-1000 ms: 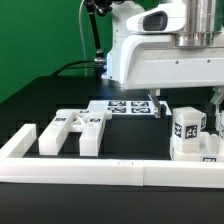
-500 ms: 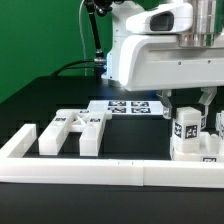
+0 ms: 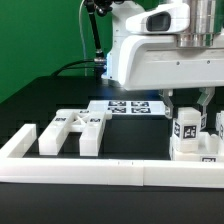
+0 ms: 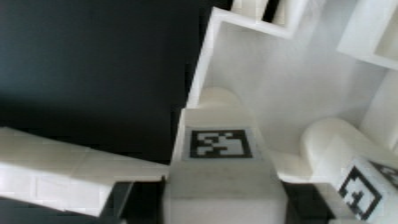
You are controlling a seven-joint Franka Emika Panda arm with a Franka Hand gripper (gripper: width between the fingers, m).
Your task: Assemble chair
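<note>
Border rail [image 3: 100, 172]: nearest of all, a long low white strip across the front of the table, no part of the chair.
Loose chair parts [image 3: 70, 131]: just behind the rail at the exterior view's left. They lie flat, with their bars running from front to back.
Upright piece [image 3: 186, 126]: at the exterior view's right, just behind the rail, standing on a lower block [image 3: 192, 150]. I cannot tell whether the two are joined.
Orientation: its long axis looks vertical, and its tag [image 4: 219, 143] faces the exterior camera.
Gripper [image 3: 187, 108]: clamped on the upright piece, one finger against each side face, above the lower block.
Handling: it is probably stiff moulded plastic, light and not fragile, but smooth enough to slip or twist in a light pinch.
Where to hold: the two flat, parallel side faces near the top seem best, as the jaws stand now. That leaves the bottom end free for seating.
Marker board [image 3: 125, 106]: farther back, flat on the dark table, well apart from the held piece.
Arm [image 3: 150, 50]: farthest and highest, its white body hanging over the right half of the scene.
</note>
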